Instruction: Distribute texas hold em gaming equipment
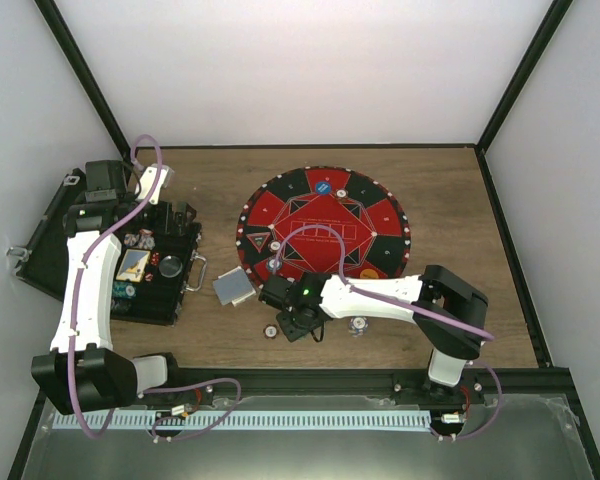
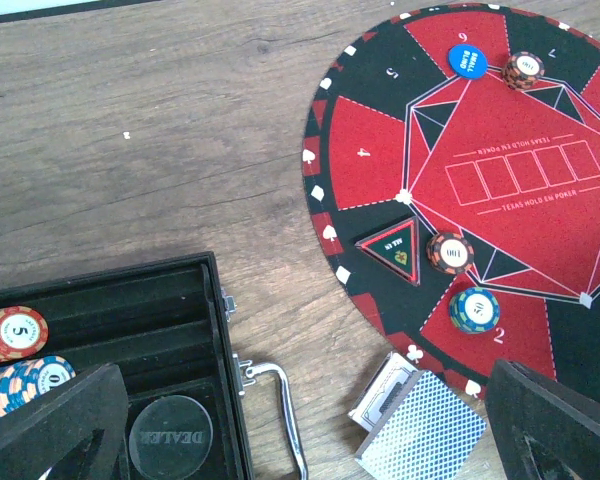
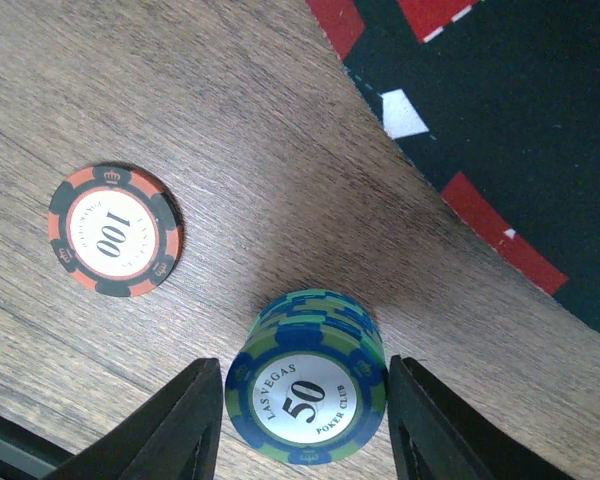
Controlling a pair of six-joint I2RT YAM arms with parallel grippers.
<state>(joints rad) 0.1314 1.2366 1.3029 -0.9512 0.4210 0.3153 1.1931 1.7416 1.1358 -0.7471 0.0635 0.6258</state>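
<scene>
A stack of blue-and-green "50" poker chips [image 3: 306, 405] stands on the wood table just off the mat's edge. My right gripper [image 3: 305, 425] straddles it, a finger [image 3: 175, 425] close on each side with only thin gaps, and the stack rests on the table. A single orange "100" chip [image 3: 115, 230] [image 1: 271, 331] lies to its left. In the top view my right gripper [image 1: 300, 322] hides the stack. The grey-backed cards [image 2: 420, 430] [image 1: 233, 288] lie beside the mat. My left gripper [image 2: 305, 440] [image 1: 178, 216] hangs open, high above the case's corner, holding nothing.
The round red-and-black poker mat [image 1: 325, 225] [image 2: 520, 180] carries a blue disc [image 2: 467, 59], a few chips [image 2: 450, 253] and a triangular marker [image 2: 392, 247]. The open black case [image 1: 140, 265] [image 2: 110, 330] holds chips [image 2: 15, 333] and a dealer button [image 2: 170, 435]. Another chip stack [image 1: 357, 325] sits right of the gripper.
</scene>
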